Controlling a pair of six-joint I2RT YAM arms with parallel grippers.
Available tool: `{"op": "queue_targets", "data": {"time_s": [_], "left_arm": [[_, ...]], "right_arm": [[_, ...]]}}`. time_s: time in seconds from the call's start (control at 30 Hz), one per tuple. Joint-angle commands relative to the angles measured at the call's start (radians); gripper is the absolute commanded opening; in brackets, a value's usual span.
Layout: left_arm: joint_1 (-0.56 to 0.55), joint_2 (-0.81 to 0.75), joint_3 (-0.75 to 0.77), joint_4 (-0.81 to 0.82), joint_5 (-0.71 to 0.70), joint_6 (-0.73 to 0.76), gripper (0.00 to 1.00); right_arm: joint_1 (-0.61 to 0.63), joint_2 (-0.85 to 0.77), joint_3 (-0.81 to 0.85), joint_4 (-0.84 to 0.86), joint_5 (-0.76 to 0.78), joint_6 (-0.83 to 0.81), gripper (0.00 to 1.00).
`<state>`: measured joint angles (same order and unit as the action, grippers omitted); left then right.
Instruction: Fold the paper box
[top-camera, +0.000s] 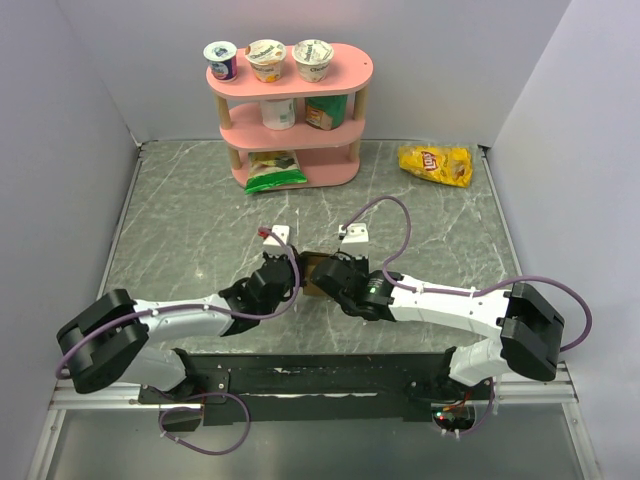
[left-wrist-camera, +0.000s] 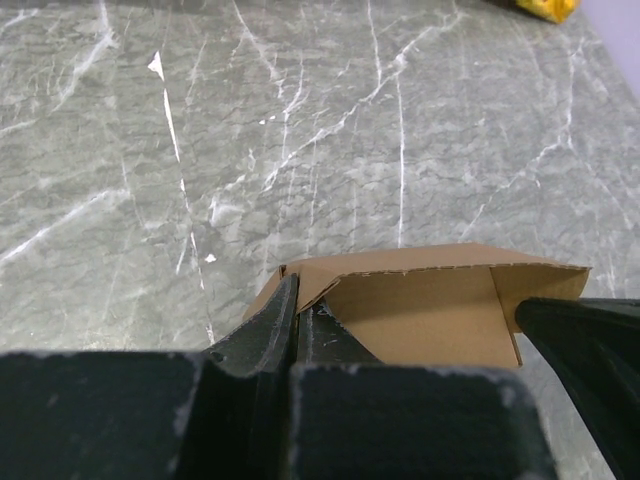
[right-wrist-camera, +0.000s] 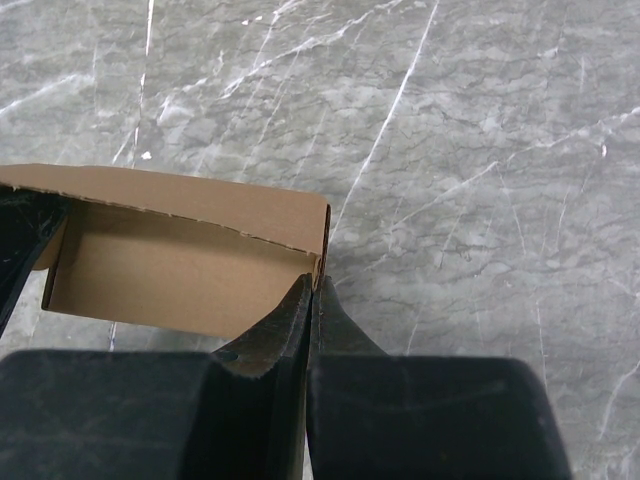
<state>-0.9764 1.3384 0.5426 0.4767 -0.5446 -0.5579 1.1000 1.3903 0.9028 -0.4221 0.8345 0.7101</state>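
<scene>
Box: the box (top-camera: 316, 270), plain brown card, part folded with walls raised, was held above the worktop (top-camera: 200, 200) about midway between the side edges. It was closer to the near edge than the far one, between the two grippers.
Left gripper: the left gripper (left-wrist-camera: 297, 303) was clenched on the box's left wall at its corner, with card pinched between the fingers.
Right gripper: the right gripper (right-wrist-camera: 313, 290) was clenched on the box's right corner, the card edge running in between its fingertips.
Arms: both reached inward from the near edge and met at the box.
Shelf: a pink shelf (top-camera: 352, 72) stood at the far edge, with cups (top-camera: 266, 58) on its top tier.
Chip bag: a yellow chip bag (top-camera: 436, 164) lay near the far right corner, well apart from the box.
</scene>
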Motion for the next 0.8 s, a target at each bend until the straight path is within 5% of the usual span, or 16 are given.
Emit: {"op": "queue_targets", "data": {"time_s": [0.0, 0.17, 0.37, 0.47, 0.77], "left_arm": [[-0.039, 0.056, -0.087, 0.002, 0.066, 0.009, 0.01], [-0.058, 0.1, -0.067, -0.032, -0.012, 0.013, 0.01], [-0.061, 0.13, -0.035, -0.055, -0.069, 0.052, 0.01], [-0.065, 0.142, -0.032, -0.029, -0.064, 0.079, 0.01], [-0.108, 0.176, -0.044, 0.026, -0.101, 0.141, 0.01]], "right_arm": [[0.012, 0.021, -0.012, -0.047, -0.066, 0.035, 0.0], [0.012, -0.022, -0.016, -0.052, -0.074, 0.037, 0.07], [0.047, -0.128, -0.048, -0.081, -0.043, 0.037, 0.55], [0.069, -0.194, -0.07, -0.138, -0.028, 0.078, 0.71], [0.048, -0.428, -0.084, -0.123, -0.075, 0.039, 0.82]]}}
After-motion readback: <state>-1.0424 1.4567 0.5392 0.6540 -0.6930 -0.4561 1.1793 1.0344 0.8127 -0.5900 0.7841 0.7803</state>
